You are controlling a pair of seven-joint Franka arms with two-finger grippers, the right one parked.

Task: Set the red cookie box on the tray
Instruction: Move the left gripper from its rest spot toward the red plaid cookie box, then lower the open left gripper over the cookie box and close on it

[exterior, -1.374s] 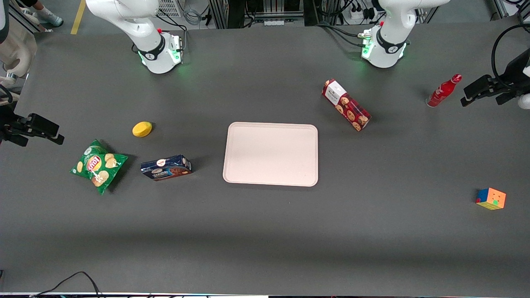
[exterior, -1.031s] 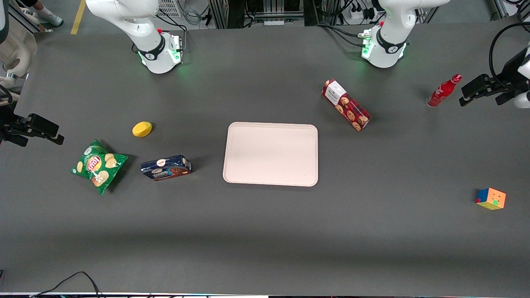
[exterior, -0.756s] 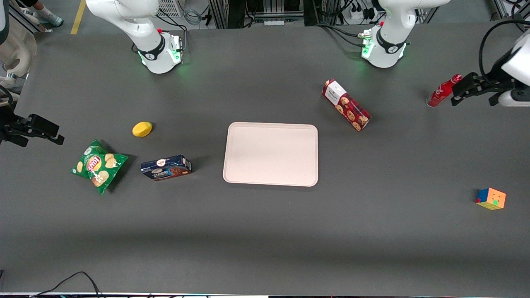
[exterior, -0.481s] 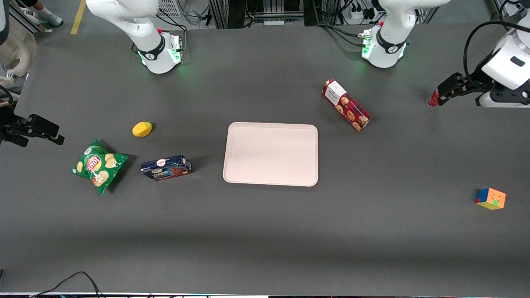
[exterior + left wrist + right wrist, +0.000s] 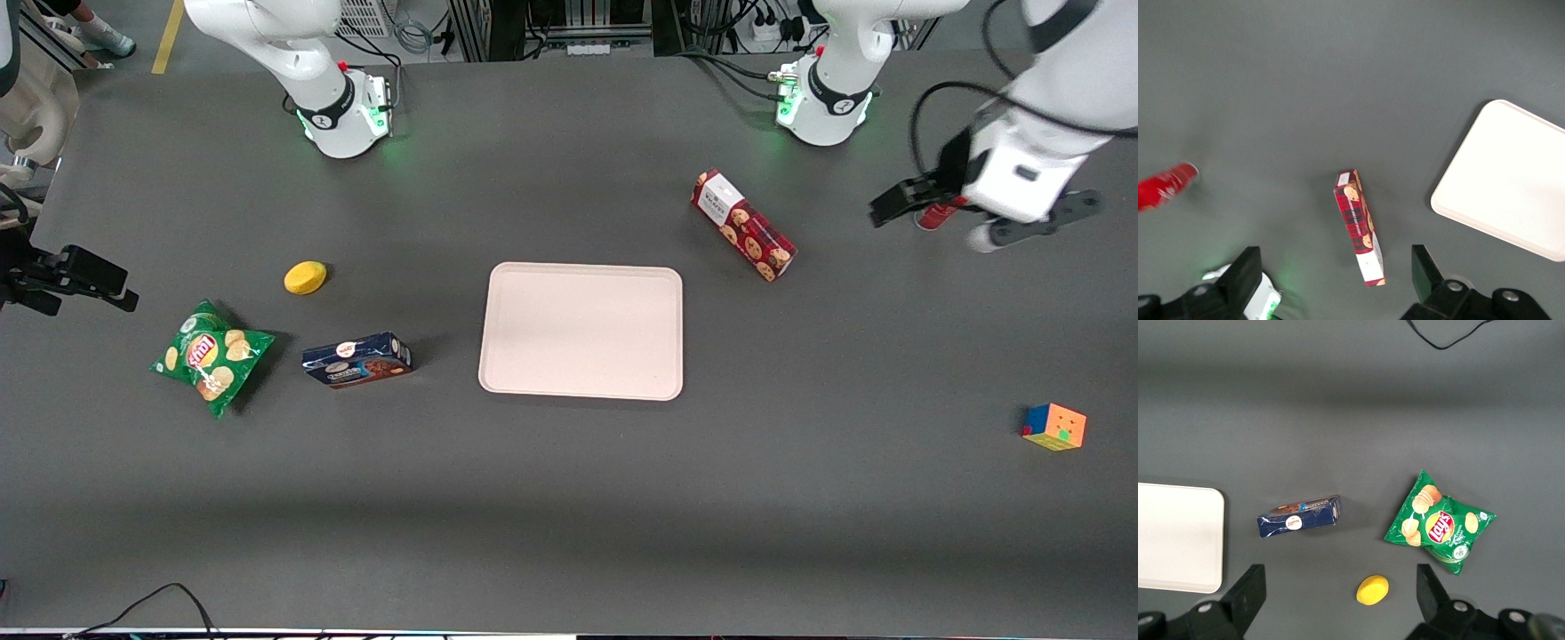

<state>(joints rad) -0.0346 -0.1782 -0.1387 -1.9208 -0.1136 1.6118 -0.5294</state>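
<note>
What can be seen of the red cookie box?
The red cookie box is a long, narrow dark-red carton printed with chocolate-chip cookies, with a white label panel at the end farther from the front camera. It lies slantwise on the table, beside the tray but apart from it. Nothing touches it; the open gripper hangs clear of it.

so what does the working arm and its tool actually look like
The left arm has glossy white rounded shells with black joint bands, and a black cable loops along it. Its base glows green and carries a black band. The tool, up above the table near the red bottle, has black fingers on a white body.
</note>
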